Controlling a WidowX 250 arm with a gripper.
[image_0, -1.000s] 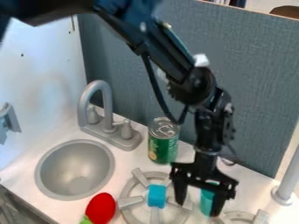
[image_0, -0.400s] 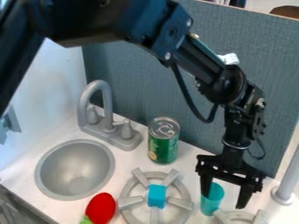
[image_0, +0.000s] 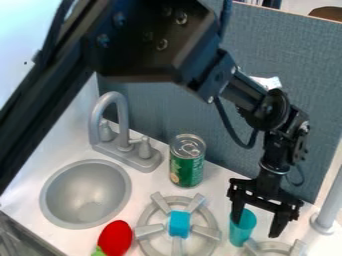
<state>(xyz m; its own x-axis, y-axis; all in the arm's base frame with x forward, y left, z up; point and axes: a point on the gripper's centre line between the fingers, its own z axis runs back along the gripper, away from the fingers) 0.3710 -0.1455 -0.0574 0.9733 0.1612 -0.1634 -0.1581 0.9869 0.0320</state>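
At the near edge of the white tabletop (image_0: 217, 180) lie a rounded red toy with a green tip (image_0: 115, 237) and, to its right, a partly visible grey stove burner (image_0: 298, 248). Just behind that burner, a translucent turquoise cup (image_0: 242, 231) stands upright. The black two-finger claw (image_0: 256, 229) hangs over it with its fingers spread apart, one at the cup's rim, the other out to its right; whether they touch the cup I cannot tell. Left of the cup, a small bright-blue cube (image_0: 179, 223) sits on another grey burner (image_0: 161, 203). Farther back are a round grey sink (image_0: 80, 175), a green metal can (image_0: 186, 167) and a grey faucet (image_0: 123, 122).
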